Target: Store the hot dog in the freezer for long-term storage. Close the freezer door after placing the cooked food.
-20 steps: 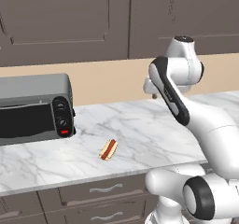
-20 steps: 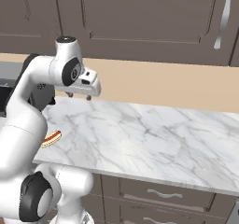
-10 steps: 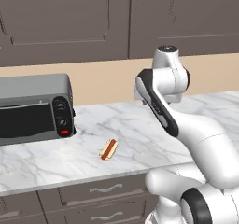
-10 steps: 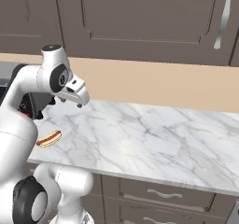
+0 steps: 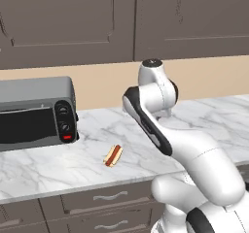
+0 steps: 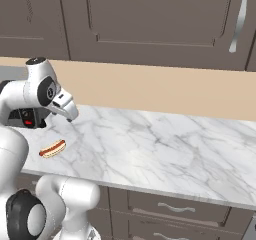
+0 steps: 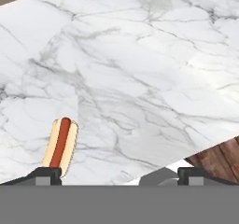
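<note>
The hot dog point(image 5: 113, 155), a small tan bun with a red-brown sausage, lies on the marble counter near its front edge. It also lies at the left of the right base view point(image 6: 52, 148). My gripper point(image 6: 70, 115) hangs above the counter, a little behind and to the right of the hot dog. In the hand view the gripper point(image 7: 122, 176) is open with nothing between its fingers, and the hot dog point(image 7: 60, 146) lies just above the left fingertip point(image 7: 44, 174). The freezer and its door are out of view.
A grey toaster oven point(image 5: 36, 113) stands on the counter's left, close to the hot dog. The marble counter point(image 6: 175, 149) stretches to the right, with drawers point(image 5: 109, 198) under its front edge. Dark wall cabinets point(image 5: 68, 18) hang above.
The arm has swung left along the counter toward the hot dog, and the hand has come lower. The hot dog has not moved.
</note>
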Controlling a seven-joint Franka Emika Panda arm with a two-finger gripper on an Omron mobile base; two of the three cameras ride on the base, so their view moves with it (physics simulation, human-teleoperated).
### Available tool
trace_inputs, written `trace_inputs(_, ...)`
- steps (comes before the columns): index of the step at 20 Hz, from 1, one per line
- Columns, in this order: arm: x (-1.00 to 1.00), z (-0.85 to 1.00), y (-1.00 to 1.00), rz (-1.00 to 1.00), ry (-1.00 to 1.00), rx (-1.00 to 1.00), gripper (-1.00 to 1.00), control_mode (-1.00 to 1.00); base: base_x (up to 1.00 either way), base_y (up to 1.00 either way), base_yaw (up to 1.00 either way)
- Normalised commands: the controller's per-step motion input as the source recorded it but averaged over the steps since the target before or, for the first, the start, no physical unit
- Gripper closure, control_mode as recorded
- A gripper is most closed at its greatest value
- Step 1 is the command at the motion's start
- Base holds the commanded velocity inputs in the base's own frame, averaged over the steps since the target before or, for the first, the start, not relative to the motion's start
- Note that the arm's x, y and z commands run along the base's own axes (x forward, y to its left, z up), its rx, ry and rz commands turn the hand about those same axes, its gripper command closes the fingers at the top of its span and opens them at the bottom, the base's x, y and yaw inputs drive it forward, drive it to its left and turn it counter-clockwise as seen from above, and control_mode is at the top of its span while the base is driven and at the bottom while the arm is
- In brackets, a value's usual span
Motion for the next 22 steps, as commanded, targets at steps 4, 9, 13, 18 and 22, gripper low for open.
trace_inputs(4,0.0,-0.37,0.64,0.0,0.01,0.0,-1.0,-1.0,0.0,0.0,0.0)
trace_inputs(9,-0.01,-0.36,0.55,0.0,0.0,0.0,-1.0,-1.0,0.0,0.0,0.0)
trace_inputs(13,0.0,-0.32,0.42,0.0,0.0,0.0,-1.0,-1.0,0.0,0.0,0.0)
trace_inputs(18,0.01,-0.39,0.3,0.0,-0.03,0.0,-1.0,-1.0,0.0,0.0,0.0)
trace_inputs(22,0.0,-0.41,0.17,0.0,0.0,0.0,-1.0,-1.0,0.0,0.0,0.0)
